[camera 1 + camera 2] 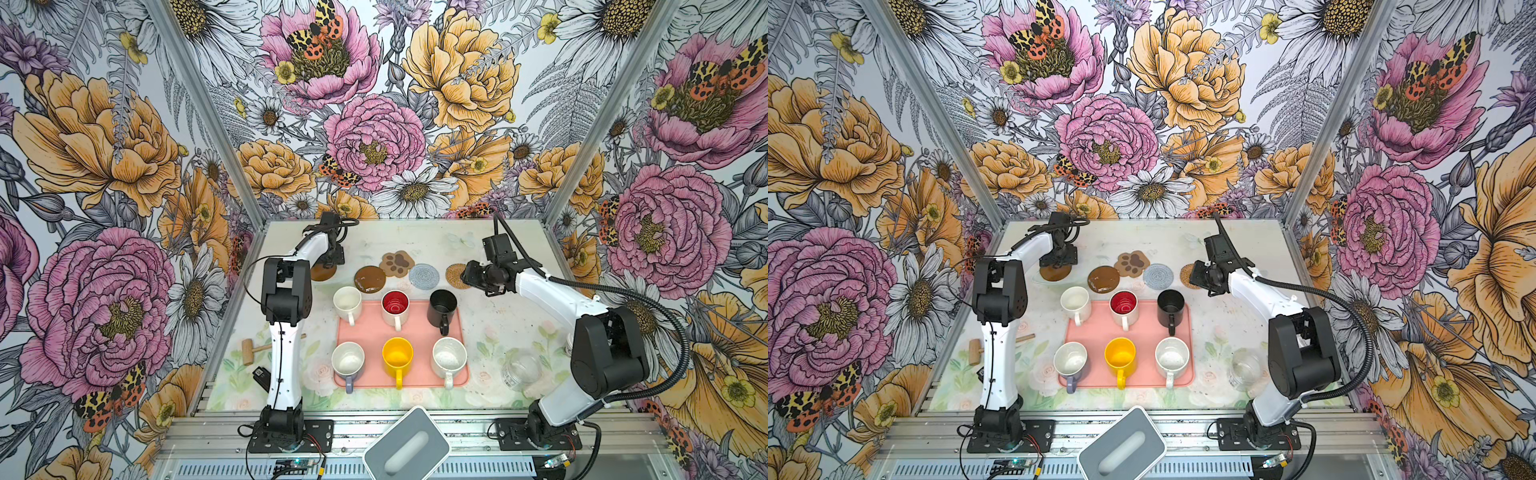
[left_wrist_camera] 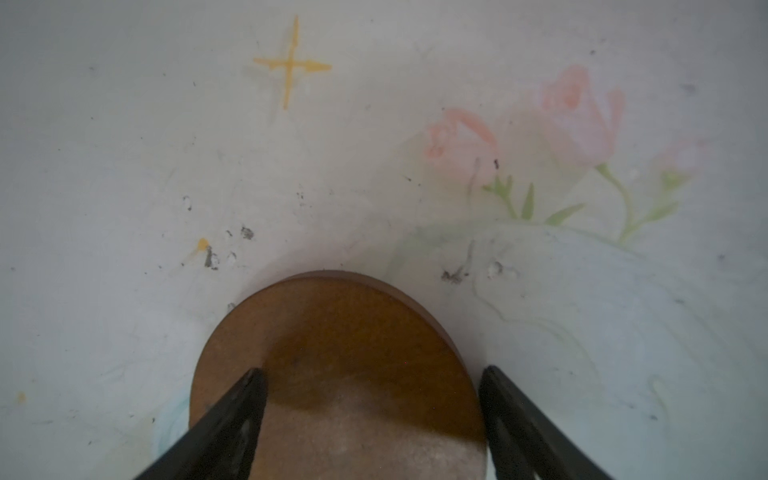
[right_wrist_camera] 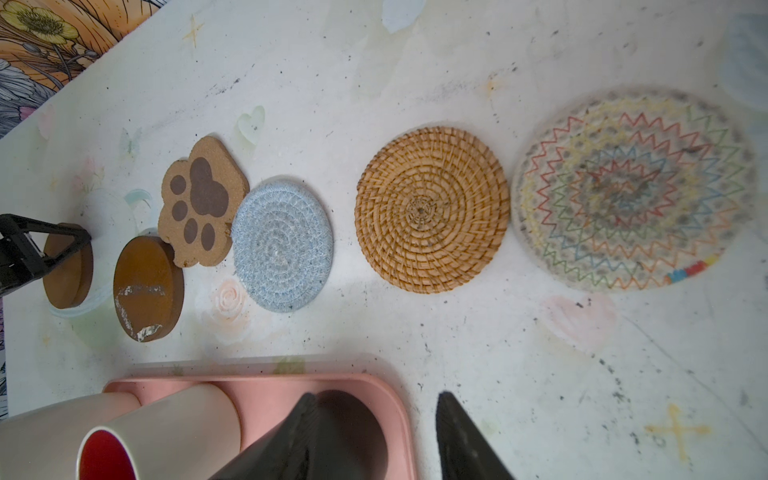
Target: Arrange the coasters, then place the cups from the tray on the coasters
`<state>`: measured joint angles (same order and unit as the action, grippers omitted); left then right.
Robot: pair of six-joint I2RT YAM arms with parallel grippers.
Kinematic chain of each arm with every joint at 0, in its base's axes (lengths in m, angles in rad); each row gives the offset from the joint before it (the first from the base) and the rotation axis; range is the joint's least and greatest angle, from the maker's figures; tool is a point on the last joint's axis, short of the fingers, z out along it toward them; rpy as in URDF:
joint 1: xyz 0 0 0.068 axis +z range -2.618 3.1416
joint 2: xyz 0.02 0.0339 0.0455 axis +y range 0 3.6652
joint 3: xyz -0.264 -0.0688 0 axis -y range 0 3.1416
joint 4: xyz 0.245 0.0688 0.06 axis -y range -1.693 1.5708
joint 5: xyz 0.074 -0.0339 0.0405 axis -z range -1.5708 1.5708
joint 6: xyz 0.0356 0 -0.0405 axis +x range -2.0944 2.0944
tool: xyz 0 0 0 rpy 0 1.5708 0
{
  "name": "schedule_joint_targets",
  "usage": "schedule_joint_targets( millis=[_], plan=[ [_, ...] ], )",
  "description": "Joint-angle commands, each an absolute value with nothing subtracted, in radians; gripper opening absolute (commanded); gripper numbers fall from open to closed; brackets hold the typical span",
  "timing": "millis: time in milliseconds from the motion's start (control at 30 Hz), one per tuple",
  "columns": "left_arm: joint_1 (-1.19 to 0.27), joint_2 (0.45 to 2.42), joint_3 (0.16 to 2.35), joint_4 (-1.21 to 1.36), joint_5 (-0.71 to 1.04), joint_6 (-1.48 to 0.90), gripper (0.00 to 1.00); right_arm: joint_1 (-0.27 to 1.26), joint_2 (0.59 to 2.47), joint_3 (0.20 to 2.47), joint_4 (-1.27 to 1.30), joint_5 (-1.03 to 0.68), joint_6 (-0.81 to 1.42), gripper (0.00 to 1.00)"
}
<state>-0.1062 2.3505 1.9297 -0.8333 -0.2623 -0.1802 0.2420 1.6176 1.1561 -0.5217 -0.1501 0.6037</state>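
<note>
We've got the left claw (image 2: 372,372) spread open over the flat-lying brown disc coaster (image 2: 340,324), right claw (image 3: 376,399) open too.

Both top views are bright, lit from above; shadows on the counter (image 1: 490,332) are soft; the walls (image 1: 104,166) splay outward toward the edges; the left wrist view is dimmer and hazy; the brown disc (image 2: 332,365) close to the lens is blurred, half in shadow, with a pale sheen; in the right wrist view the other brown disc (image 3: 147,286) carries white glare; the zigzag mat (image 3: 631,191) is out of focus.
</note>
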Motion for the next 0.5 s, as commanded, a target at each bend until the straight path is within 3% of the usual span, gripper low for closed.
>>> schedule_joint_targets(
  millis=[0, 467],
  plan=[
    [-0.090, 2.365, 1.949, -0.867, -0.221, -0.188, 0.81, 0.247, 1.584, 1.155, -0.504, -0.146, 0.611, 0.49],
    [-0.201, 2.265, 2.024, -0.873, -0.140, -0.147, 0.83, 0.256, 1.599, 1.187, -0.503, -0.172, 0.615, 0.49]
  ],
)
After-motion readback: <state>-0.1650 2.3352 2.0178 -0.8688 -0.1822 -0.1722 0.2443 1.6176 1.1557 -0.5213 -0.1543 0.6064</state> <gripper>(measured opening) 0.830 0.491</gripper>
